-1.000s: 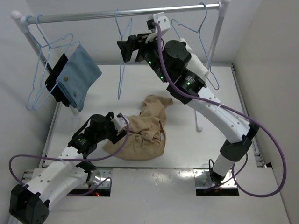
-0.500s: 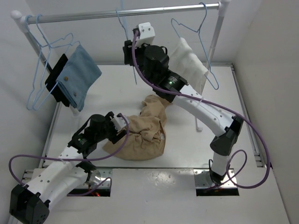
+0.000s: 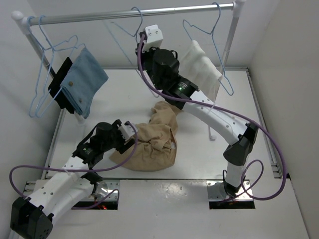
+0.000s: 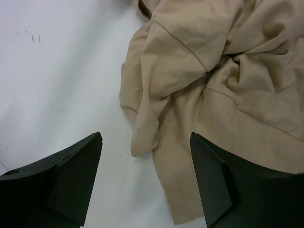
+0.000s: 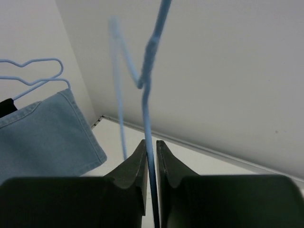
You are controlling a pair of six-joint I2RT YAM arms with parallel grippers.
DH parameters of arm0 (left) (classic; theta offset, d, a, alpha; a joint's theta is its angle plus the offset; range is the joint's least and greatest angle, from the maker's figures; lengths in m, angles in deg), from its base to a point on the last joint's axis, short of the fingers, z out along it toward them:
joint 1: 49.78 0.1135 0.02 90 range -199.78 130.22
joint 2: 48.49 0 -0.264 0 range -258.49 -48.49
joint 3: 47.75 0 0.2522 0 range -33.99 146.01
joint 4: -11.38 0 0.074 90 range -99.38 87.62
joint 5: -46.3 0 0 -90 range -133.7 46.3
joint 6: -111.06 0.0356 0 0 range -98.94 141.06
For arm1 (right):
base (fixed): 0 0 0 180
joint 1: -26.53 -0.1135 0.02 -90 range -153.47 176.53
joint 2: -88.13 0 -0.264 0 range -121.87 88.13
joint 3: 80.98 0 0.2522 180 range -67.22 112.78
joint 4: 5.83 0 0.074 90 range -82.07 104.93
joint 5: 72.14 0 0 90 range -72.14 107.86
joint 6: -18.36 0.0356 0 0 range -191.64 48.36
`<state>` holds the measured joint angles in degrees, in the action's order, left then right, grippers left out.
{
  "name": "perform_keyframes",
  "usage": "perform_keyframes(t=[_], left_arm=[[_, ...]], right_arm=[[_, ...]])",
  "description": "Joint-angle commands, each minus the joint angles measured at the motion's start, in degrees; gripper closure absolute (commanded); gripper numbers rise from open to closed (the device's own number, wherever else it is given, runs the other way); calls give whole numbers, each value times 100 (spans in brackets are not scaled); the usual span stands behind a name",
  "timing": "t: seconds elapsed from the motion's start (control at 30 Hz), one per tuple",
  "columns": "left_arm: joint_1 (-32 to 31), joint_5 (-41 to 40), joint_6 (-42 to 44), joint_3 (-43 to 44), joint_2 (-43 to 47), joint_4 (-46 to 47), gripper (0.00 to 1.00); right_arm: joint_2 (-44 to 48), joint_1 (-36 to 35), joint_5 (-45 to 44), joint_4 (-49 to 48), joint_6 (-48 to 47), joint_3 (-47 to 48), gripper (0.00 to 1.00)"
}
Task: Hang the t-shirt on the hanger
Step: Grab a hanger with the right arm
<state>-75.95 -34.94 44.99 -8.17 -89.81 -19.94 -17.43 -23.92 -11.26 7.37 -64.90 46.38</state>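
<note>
The tan t-shirt (image 3: 154,143) lies crumpled on the white table between the two arms. My left gripper (image 3: 130,130) hovers open at its left edge; in the left wrist view the t-shirt (image 4: 213,80) fills the upper right, and a strip of cloth lies below the gap of the left gripper (image 4: 146,137). The bare light-blue hanger (image 3: 139,21) hangs by its hook from the rail. My right gripper (image 3: 141,54) reaches up just below the hook. In the right wrist view the right gripper (image 5: 151,142) is shut on the hanger (image 5: 145,104) wire.
A silver rail (image 3: 89,18) spans the back on white posts. Light-blue hangers with a blue folded cloth (image 3: 84,79) hang at the left. A like hanger draped with white cloth (image 3: 202,67) hangs at the right. White walls close in on both sides.
My right gripper has moved in and closed on the bare hanger's wire, and the hanger has swung aside. The left arm and the t-shirt have not moved.
</note>
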Motion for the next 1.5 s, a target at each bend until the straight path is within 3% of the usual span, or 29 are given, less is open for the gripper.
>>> perform_keyframes(t=[0.0, 0.1, 0.53, 0.93, 1.23, 1.47], left_arm=[[60, 47, -19, -34, 124, 104, 20], [60, 47, -19, -34, 124, 104, 20], [112, 100, -19, -86, 115, 157, 20], [112, 100, -19, -86, 63, 157, 20], [112, 161, -19, -86, 10, 157, 20], [112, 223, 42, -86, -43, 157, 20]], right_arm=[[-53, 62, 214, -489, -366, -57, 90], [8, 62, 267, -752, -445, -268, 100], [219, -52, 259, -1525, -1604, -233, 100], [281, -52, 372, -1878, -1729, -242, 100], [711, -52, 636, -1747, -1615, -821, 100], [1467, -52, 909, -1869, -1413, -1877, 100]])
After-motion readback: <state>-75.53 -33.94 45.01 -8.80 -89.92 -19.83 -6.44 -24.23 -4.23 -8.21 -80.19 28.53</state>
